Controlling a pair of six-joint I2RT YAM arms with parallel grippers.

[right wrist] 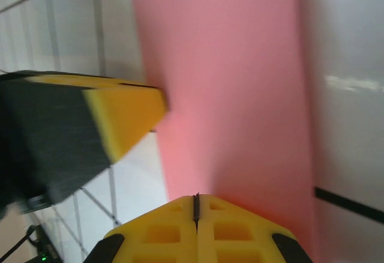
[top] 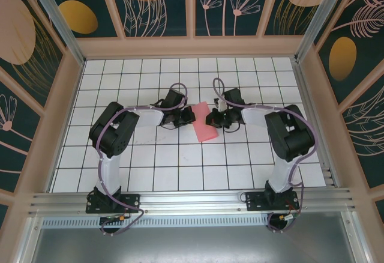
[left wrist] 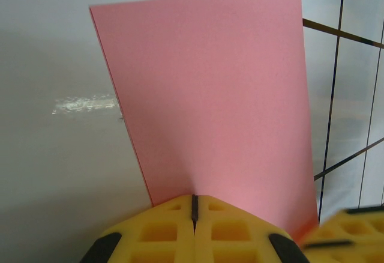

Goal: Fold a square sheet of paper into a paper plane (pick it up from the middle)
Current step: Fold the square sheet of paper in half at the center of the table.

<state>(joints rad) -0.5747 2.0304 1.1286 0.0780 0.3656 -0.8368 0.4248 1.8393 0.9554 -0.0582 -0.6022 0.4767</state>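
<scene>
Metal rail at the white gridded board's front edge is carrying both arms, elbows raised and forearms reaching inward. The pink square sheet of paper (top: pixel 204 128) is lying mid-board between them. Left gripper (left wrist: pixel 194 198) and right gripper (right wrist: pixel 196 198) are sitting at opposite paper edges, jaws together.

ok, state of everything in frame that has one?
square sheet of paper: rectangular, looks folded in half, lying on the white board between the two grippers.
left gripper: shut, tips at one edge of the paper; pinching or just pressing, can't tell.
right gripper: shut, tips at the opposite edge; same doubt.
</scene>
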